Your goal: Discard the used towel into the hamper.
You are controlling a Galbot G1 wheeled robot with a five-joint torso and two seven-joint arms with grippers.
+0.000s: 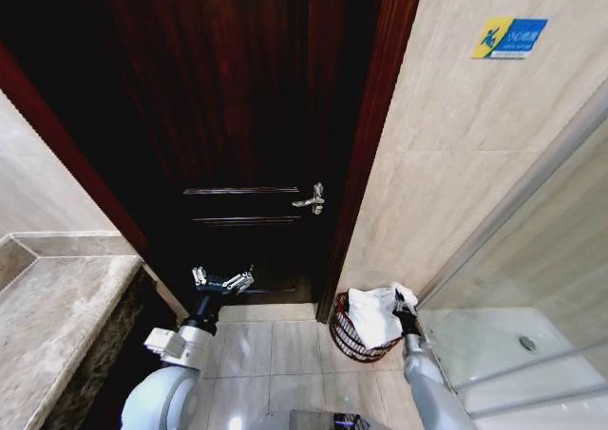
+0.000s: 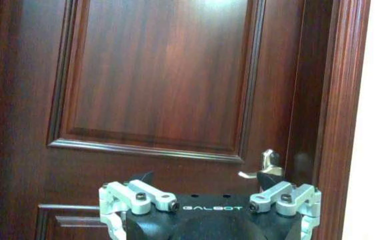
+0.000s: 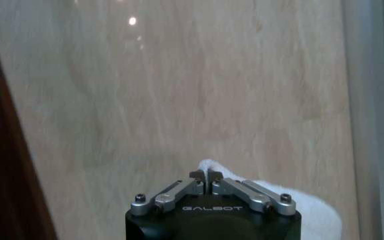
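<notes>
The white towel (image 1: pixel 373 313) is bunched over the hamper (image 1: pixel 344 343), a small dark red-brown wire basket on the floor beside the door frame. It bulges above the rim. My right gripper (image 1: pixel 406 307) is at the towel's upper right corner. In the right wrist view this gripper (image 3: pixel 205 175) is shut, with a peak of the towel (image 3: pixel 311 210) pinched at its tips. My left gripper (image 1: pixel 223 278) hangs open and holds nothing in front of the dark door, well left of the hamper. In the left wrist view it (image 2: pixel 205 179) faces the door panel.
The dark wooden door (image 1: pixel 237 117) with a silver handle (image 1: pixel 311 200) stands straight ahead. To the left is a stone counter (image 1: pixel 57 316). A glass shower screen (image 1: pixel 532 288) is on the right. A beige tiled wall (image 1: pixel 456 164) rises behind the hamper.
</notes>
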